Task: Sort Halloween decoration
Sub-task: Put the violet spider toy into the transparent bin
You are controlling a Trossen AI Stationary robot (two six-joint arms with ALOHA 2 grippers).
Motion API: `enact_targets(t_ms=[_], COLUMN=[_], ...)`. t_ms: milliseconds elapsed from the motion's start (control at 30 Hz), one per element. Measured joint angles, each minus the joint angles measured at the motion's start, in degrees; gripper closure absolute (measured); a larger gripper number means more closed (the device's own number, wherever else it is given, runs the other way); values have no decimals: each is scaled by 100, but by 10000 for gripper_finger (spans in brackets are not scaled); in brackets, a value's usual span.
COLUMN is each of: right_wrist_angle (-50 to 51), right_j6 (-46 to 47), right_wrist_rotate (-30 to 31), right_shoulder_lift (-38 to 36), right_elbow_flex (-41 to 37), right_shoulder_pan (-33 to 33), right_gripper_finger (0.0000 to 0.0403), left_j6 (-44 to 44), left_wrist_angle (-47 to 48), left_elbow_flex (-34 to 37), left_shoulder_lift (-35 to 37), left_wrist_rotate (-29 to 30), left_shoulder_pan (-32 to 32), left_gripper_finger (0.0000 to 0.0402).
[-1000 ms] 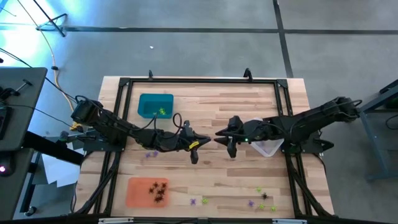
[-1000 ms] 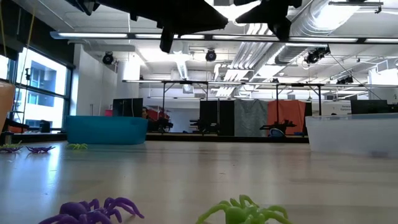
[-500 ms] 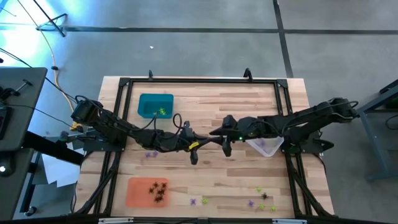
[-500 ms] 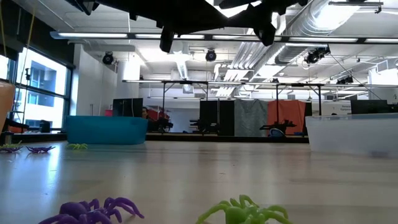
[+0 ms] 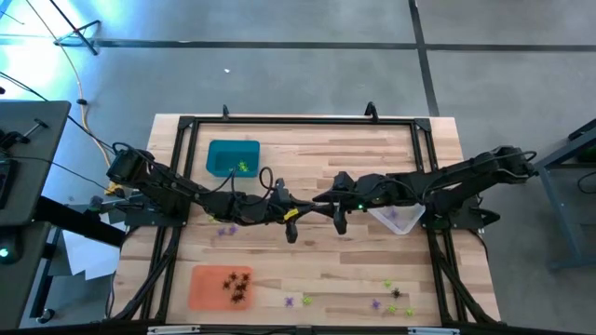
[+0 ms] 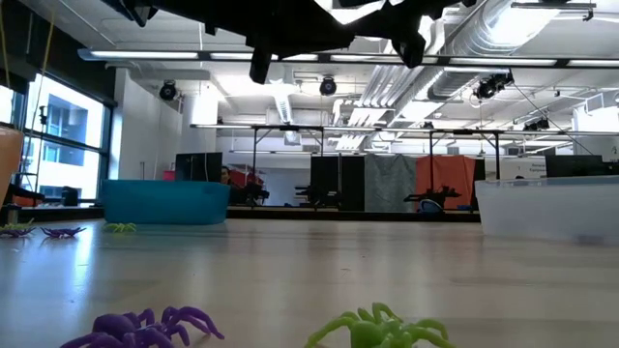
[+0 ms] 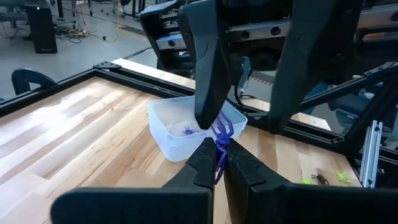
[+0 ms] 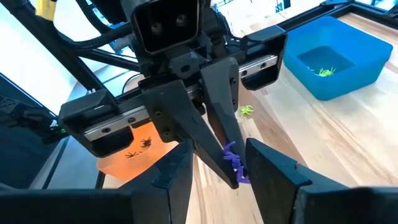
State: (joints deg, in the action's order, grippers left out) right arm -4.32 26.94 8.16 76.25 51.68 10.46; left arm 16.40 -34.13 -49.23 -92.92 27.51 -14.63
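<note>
My left gripper (image 5: 310, 208) is over the table's middle, shut on a small purple spider (image 7: 219, 140), which also shows in the right wrist view (image 8: 235, 163). My right gripper (image 5: 326, 201) faces it tip to tip and is open. Its two fingers (image 7: 208, 93) stand on either side of the spider and of the left fingertips. Both grippers are well above the table. Loose yellow-green, purple and black spiders (image 5: 393, 296) lie near the near right corner, and more purple ones (image 5: 223, 230) lie at the middle left. My left gripper pinches the purple spider's body (image 7: 217, 151) between its two fingertips. The fingers lie about level and point toward the table's right. The spider's legs (image 8: 239, 174) stick out past the tips, clear of the table. My right gripper: I cannot tell whether a finger touches the spider's legs.
A teal tray (image 5: 233, 158) with yellow-green spiders stands at the far left. An orange tray (image 5: 209, 287) with black spiders stands at the near left. A clear tray (image 5: 399, 220) with a purple spider is under the right arm. A black frame (image 5: 298, 121) edges the table.
My right gripper has moved toward the table's left, up to my left gripper, and its open fingers now stand around the purple spider. My left gripper has kept its place, shut on the spider.
</note>
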Motion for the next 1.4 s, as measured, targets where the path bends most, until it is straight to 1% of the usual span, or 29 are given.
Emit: enact_targets(t_ms=[300,367,433,500,633,667,800,933,1233,1333,1400], right_wrist_angle=[2,14,1,17,-5,-22,-37,-42,-16,33,247], right_j6=[-30,-42,-45,-85,-269,-338,-319,-324,-363,-372,-364], right_wrist_rotate=[44,44,45,44,59,62,46,40,20,9,-10], right_shoulder_lift=[-7,-4,-4,-4,-7,-7,-7,-7,-2,-12,-85], right_elbow_flex=[0,0,0,0,0,0,0,0,0,0,0], right_shoulder_pan=[0,1,2,2,2,2,2,0,2,-16,-58], right_gripper_finger=[259,267,283,309,384,392,399,401,402,402,402], left_j6=[-123,-153,-155,-155,-157,-157,-157,-160,-372,-460,-461], left_wrist_angle=[-10,-11,-8,10,42,35,25,2,-55,-47,-34], left_elbow_flex=[-118,-153,-157,-157,-157,-157,-157,-157,-162,-162,-163], left_shoulder_lift=[4,4,4,4,4,4,4,4,2,2,2], left_wrist_rotate=[-50,-50,-51,-58,-65,-68,-69,-73,-63,-85,-134], left_shoulder_pan=[0,0,0,-1,-4,-1,-2,-2,0,-4,-4], left_gripper_finger=[401,401,401,401,401,401,397,378,303,284,275])
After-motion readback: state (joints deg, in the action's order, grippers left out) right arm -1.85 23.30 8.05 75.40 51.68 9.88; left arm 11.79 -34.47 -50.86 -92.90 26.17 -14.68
